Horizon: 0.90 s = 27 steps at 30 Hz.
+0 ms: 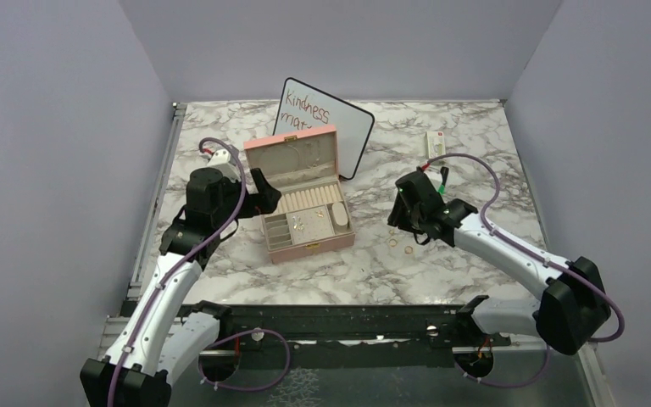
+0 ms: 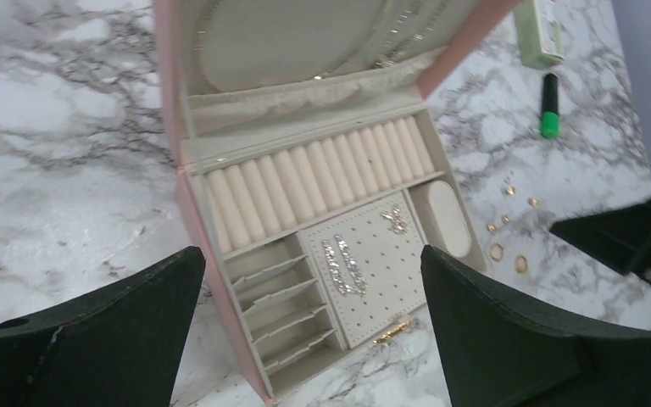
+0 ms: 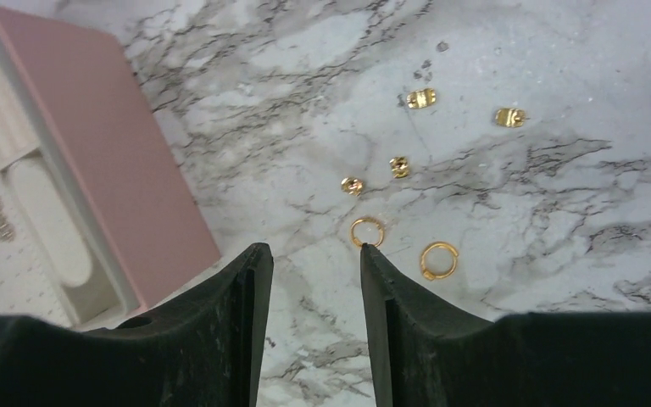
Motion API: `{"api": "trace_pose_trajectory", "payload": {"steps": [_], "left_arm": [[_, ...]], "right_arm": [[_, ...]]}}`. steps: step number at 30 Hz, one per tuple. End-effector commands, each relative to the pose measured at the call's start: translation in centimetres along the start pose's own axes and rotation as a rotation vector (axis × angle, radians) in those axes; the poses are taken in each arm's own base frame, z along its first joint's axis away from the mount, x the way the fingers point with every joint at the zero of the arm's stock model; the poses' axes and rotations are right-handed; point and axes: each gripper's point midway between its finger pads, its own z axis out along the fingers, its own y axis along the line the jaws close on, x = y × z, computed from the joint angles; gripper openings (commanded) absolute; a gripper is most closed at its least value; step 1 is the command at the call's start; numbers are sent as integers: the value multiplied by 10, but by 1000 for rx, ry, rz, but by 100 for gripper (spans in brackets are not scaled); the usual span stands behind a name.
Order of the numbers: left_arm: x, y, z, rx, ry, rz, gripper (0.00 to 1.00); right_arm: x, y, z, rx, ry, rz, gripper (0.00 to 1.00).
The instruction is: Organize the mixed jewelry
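**Operator:** Where are my edges?

**Spotter:** You are working inside lilac walls [image 1: 51, 127] closing off the marble table [image 1: 475, 127] on the left, back and right. The pink jewellery box [image 1: 309, 248] is sitting open mid-table, its lid [image 1: 292, 153] leaning back toward a whiteboard [image 1: 343, 136]. Bare marble is lying in front of the box and along the right side. A white-green packet [image 1: 435, 142] and a green marker [image 1: 445, 176] are resting there, near the back.

**Operator:** And my grippers?

**Spotter:** Your left gripper [image 2: 312, 254] is hovering over the box with its jaws spread wide, holding nothing. Your right gripper [image 3: 312, 253] is hanging over the marble, jaws partly apart with nothing between them. One fingertip [image 3: 373, 263] is sitting just beside a gold ring [image 3: 367, 231].

**Operator:** The jewellery?

**Spotter:** A second ring [image 3: 438, 260] and four small gold earring bits [image 3: 399, 166] are lying loose just right of the box. Inside the box, ring rolls [image 2: 314, 178] are filling the back row. Sparkling earrings [image 2: 343, 267] are sitting on a dotted panel [image 2: 373, 288], and an oval cushion [image 2: 445, 219] is lying alongside.
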Motion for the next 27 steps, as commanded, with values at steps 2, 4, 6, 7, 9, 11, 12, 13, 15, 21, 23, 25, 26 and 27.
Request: {"api": "trace_pose_trajectory", "payload": {"steps": [2, 4, 6, 7, 9, 11, 12, 13, 15, 21, 23, 25, 26, 27], "left_arm": [[5, -55, -11, 308, 115, 109, 97], [7, -59, -10, 338, 130, 121, 96], [7, -64, -10, 366, 135, 120, 95], [8, -67, -10, 385, 134, 117, 94], [10, -72, -9, 422, 138, 102, 90], [14, -76, -6, 446, 143, 87, 84], [15, -77, -5, 451, 146, 80, 81], [18, -77, -3, 454, 152, 75, 78], [22, -78, 1, 458, 166, 70, 73], [29, -82, 8, 464, 192, 69, 66], [30, -81, 9, 460, 193, 70, 64], [31, -81, 11, 456, 195, 67, 62], [31, -81, 11, 455, 196, 67, 61], [31, -81, 12, 452, 195, 66, 61]], "right_arm": [[14, -29, 31, 135, 67, -44, 45], [17, -30, 39, 145, 83, -56, 44], [20, -30, 46, 144, 100, -64, 42], [21, -30, 50, 141, 104, -66, 41], [25, -29, 56, 134, 118, -75, 40], [28, -29, 61, 126, 125, -74, 38], [29, -28, 63, 120, 129, -74, 38], [31, -28, 65, 121, 134, -72, 37], [32, -30, 68, 127, 138, -70, 36], [30, -31, 75, 132, 129, -64, 30], [30, -32, 76, 132, 127, -64, 29], [30, -33, 77, 134, 130, -65, 28], [31, -33, 77, 137, 134, -66, 28], [31, -34, 77, 142, 139, -69, 27]]}}
